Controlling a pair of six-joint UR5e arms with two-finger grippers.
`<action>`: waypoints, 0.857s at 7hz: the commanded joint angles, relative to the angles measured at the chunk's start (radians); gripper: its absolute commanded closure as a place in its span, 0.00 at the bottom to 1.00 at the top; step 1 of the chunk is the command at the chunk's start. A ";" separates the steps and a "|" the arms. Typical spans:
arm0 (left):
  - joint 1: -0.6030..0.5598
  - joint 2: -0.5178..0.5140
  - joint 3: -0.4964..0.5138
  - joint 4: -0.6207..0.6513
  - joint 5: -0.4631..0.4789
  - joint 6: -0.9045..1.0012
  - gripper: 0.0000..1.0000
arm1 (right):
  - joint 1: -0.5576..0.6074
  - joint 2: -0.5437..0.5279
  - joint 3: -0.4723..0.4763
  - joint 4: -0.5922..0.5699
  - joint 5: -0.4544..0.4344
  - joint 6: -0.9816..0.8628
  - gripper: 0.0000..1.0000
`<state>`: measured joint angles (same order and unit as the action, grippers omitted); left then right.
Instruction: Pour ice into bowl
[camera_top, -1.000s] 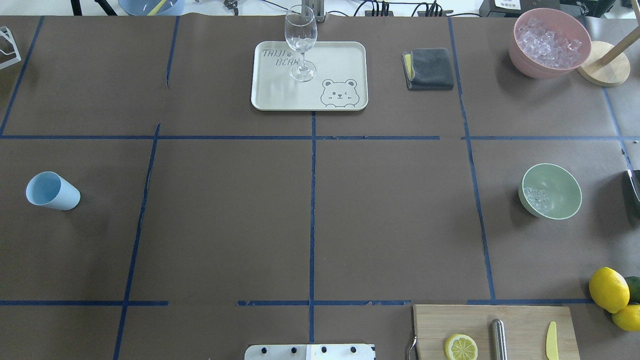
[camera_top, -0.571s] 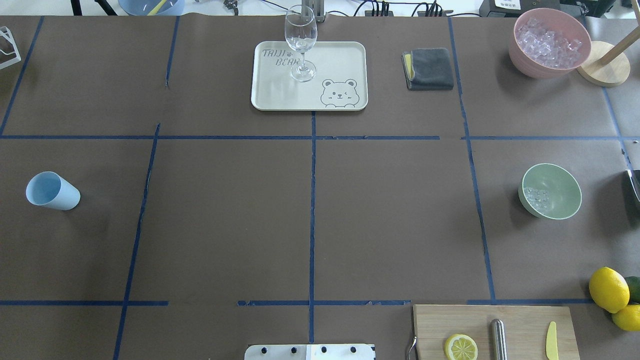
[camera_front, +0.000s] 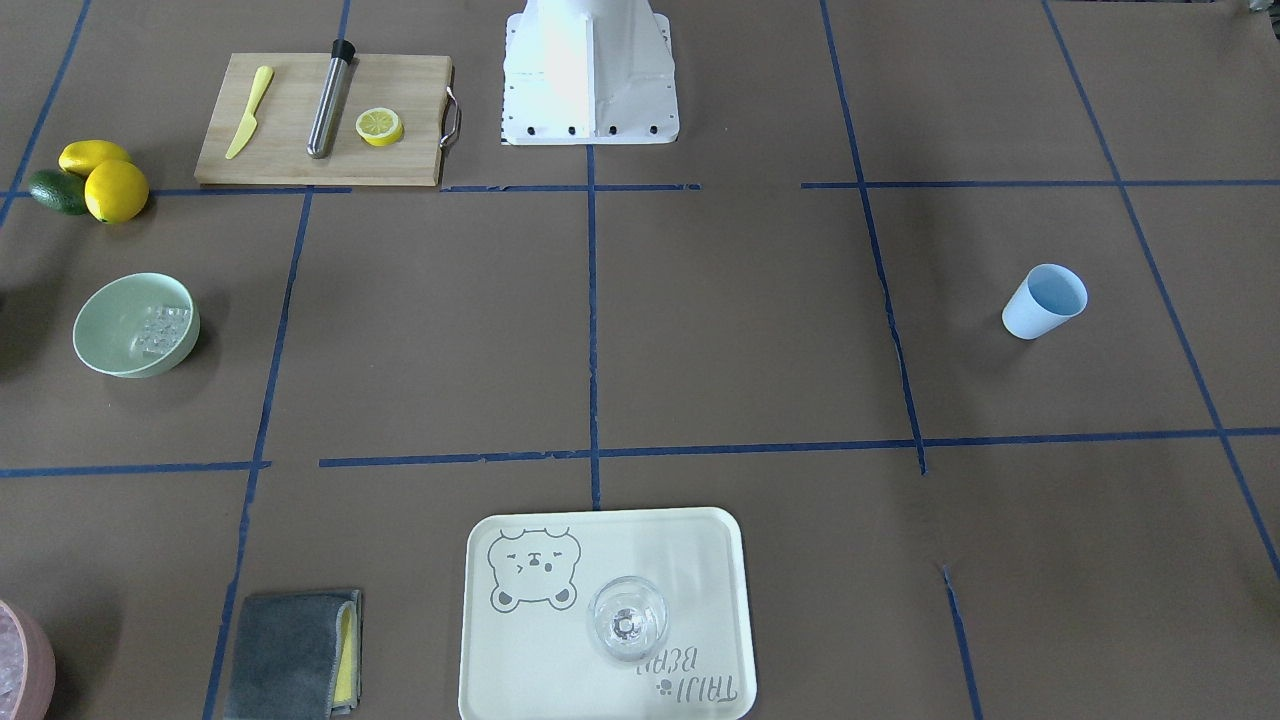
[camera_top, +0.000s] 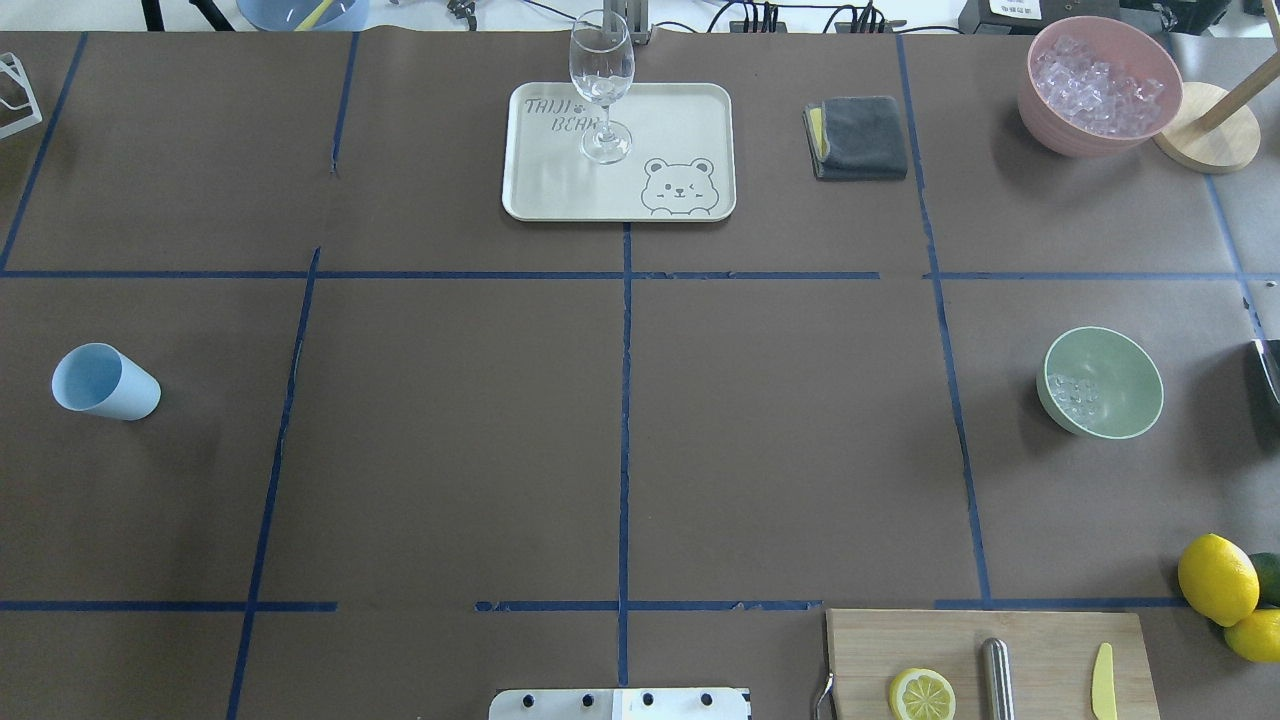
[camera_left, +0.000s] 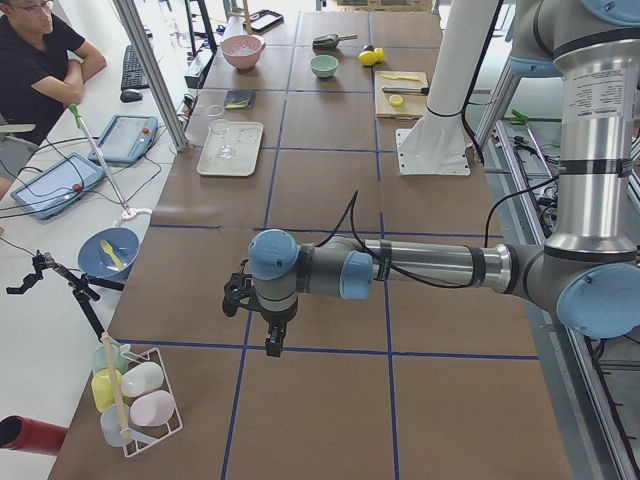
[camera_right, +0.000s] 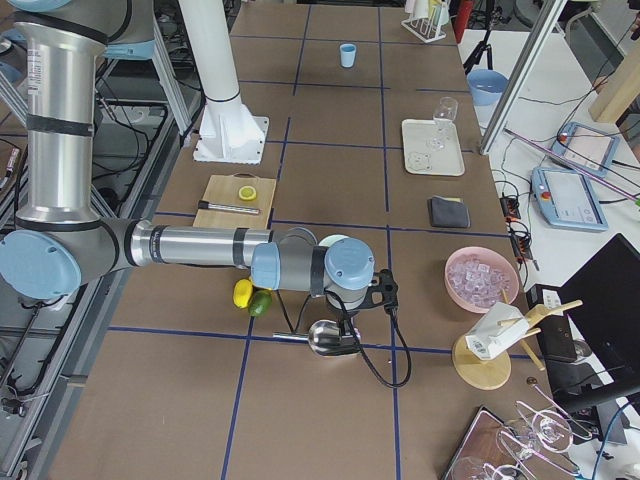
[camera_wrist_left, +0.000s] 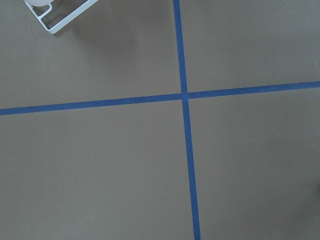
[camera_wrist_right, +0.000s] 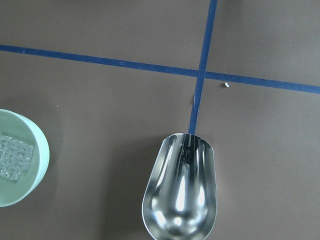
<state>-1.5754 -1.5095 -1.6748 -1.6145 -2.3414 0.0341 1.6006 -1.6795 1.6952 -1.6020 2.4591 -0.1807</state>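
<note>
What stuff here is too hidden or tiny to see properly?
Left gripper: exterior left view only; open or shut unclear.
Right gripper: exterior right view only; same.
Ice in the bowl: too small to count, overhead view.
Scoop: cut off by right wrist view's bottom edge.

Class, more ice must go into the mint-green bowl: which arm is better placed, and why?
Right, probably. The right gripper hangs near the bowl, over the metal scoop, with the pink ice bowl on its side; the left gripper hangs at the opposite end.
</note>
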 joint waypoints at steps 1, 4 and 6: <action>0.000 0.000 0.003 -0.011 0.001 0.003 0.00 | -0.001 0.003 0.000 0.001 0.000 0.001 0.00; 0.000 0.000 0.001 -0.013 0.001 0.003 0.00 | -0.001 0.007 0.004 0.002 -0.003 0.050 0.00; 0.000 0.000 0.003 -0.013 0.001 0.000 0.00 | -0.001 0.018 -0.002 0.051 -0.058 0.124 0.00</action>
<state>-1.5754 -1.5095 -1.6730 -1.6275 -2.3409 0.0355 1.5999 -1.6659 1.6980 -1.5777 2.4331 -0.0977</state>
